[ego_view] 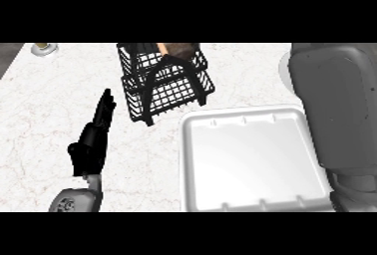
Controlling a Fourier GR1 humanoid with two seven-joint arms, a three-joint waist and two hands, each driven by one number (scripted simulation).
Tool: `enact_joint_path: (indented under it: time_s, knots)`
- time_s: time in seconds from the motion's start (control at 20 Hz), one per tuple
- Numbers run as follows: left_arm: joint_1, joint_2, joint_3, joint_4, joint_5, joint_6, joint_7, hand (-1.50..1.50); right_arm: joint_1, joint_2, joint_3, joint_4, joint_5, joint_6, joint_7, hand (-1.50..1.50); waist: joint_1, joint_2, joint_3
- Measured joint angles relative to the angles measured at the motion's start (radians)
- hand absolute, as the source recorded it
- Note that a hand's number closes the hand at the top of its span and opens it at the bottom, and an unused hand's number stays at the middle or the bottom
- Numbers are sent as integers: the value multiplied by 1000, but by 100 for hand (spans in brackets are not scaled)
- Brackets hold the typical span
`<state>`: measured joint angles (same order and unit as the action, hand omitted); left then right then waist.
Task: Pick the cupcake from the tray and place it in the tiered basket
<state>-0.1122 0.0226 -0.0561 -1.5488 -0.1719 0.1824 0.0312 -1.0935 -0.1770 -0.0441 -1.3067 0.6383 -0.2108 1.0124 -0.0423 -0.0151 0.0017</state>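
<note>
The cupcake (179, 49), brown with an orange edge, shows at the top of the black wire tiered basket (166, 85), which stands at the back centre of the counter. It seems to lie in the upper tier. The white tray (254, 162) fills the front right and holds nothing. My left hand (94, 134) rests open on the counter left of the basket, fingers straight and pointing away, apart from the wires. My right forearm (335, 104) rises along the right edge, above the tray's right rim. Its hand is cut off by the view's top.
A small round greenish object (43, 49) sits at the far left corner. White marble counter (44, 99) stretches between it and my left hand. The basket's front foot stands close to the tray's back left corner.
</note>
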Motion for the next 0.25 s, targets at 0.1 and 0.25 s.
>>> enact_joint_path:
  time_s: [0.1, 0.25]
  knots:
    - [0, 8, 8, -12, 5, -4, 9, 0, 102, -38, -29, -107, -45, 23, -15, -150, -8, -1, 0]
    - [26, 19, 12, -44, 11, -11, 21, 0, 261, -88, -74, -282, -129, 75, -25, -150, -17, -4, 1]
